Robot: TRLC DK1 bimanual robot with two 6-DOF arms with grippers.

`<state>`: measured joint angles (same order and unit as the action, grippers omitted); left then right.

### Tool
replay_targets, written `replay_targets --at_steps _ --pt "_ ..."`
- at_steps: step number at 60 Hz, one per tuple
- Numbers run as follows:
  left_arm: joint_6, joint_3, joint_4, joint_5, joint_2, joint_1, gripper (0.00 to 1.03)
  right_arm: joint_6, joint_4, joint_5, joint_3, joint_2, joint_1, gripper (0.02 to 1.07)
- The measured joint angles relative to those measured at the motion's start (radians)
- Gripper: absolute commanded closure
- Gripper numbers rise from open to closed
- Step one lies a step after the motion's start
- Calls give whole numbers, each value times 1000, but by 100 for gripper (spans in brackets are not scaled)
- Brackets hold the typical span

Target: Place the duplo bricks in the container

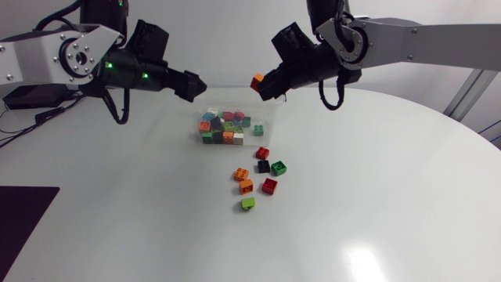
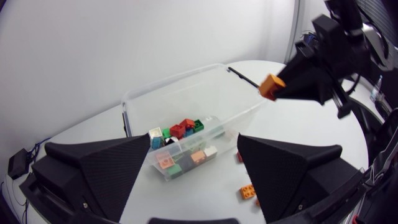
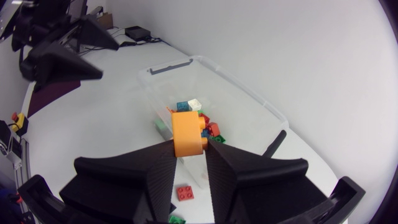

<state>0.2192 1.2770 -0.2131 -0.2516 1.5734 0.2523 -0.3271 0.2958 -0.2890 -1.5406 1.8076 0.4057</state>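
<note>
Right wrist view | orange brick [image 3: 188,130] clamped in right end effector [image 3: 189,150]

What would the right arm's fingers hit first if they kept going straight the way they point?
Probably the clear container: it lies right ahead of the right gripper, whose orange brick would reach it first. Depth is unclear.

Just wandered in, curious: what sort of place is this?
Likely a robotics lab: a left arm and right arm over a white table, the right's fingers holding an orange brick by a clear container of toy bricks.
</note>
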Motion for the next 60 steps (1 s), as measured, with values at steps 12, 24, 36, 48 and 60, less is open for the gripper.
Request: replay_targets --at_steps 12,24,36,48,60 --pt "85 -120 -11 -145 -34 -10 9 48 -70 32 -103 117 -16 85" --pt "199 -197 -17 -194 -47 -15 9 66 -98 101 -199 241 -9 83" --pt "315 -238 -23 -198 -44 -5 9 84 -84 152 -356 374 -2 12" --pt "454 -240 -30 -213 0 38 9 97 -72 163 -360 371 -6 6" --pt "652 -225 -85 -224 97 83 9 93 -99 135 -127 171 -31 6"
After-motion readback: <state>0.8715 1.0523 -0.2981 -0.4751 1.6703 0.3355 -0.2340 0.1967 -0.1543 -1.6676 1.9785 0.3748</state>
